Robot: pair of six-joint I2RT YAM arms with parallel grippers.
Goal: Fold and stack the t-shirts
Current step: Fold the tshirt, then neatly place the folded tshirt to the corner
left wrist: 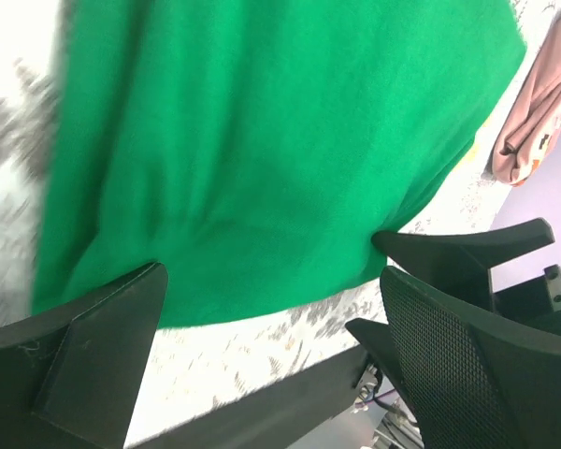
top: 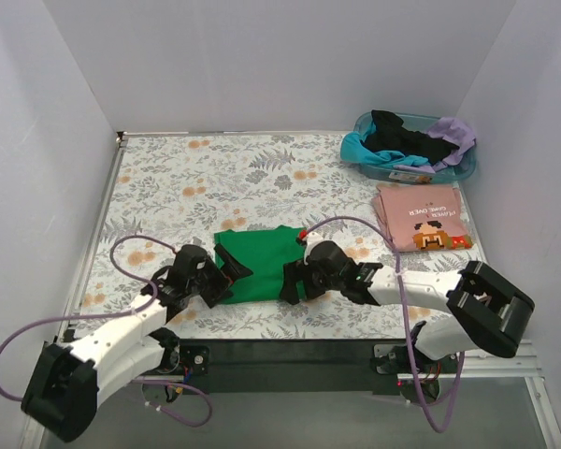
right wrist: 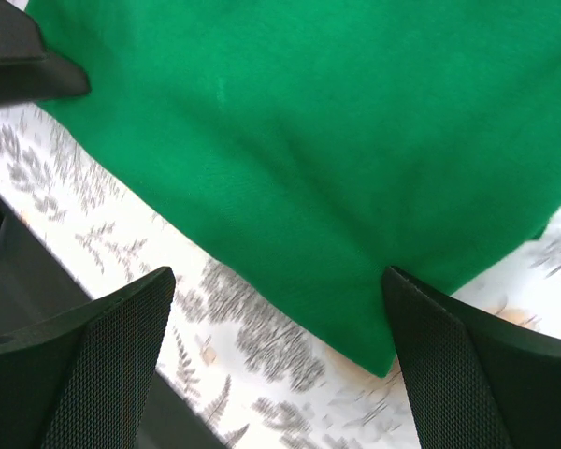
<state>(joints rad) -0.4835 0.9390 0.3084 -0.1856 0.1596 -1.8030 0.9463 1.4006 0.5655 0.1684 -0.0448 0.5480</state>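
Observation:
A bright green t-shirt (top: 259, 262) lies folded into a small rectangle on the floral table near the front edge. It fills the left wrist view (left wrist: 262, 150) and the right wrist view (right wrist: 337, 140). My left gripper (top: 226, 277) is open at the shirt's left edge; its jaws stand wide over the near hem. My right gripper (top: 294, 281) is open at the shirt's right edge, holding nothing. A folded salmon-pink t-shirt (top: 421, 215) with a printed graphic lies at the right; it shows in the left wrist view (left wrist: 538, 112).
A teal basket (top: 465, 168) at the back right holds black (top: 397, 138), teal (top: 357, 148) and lavender (top: 452, 133) shirts. The table's dark front edge (top: 290, 351) runs just below the green shirt. White walls enclose the table on three sides.

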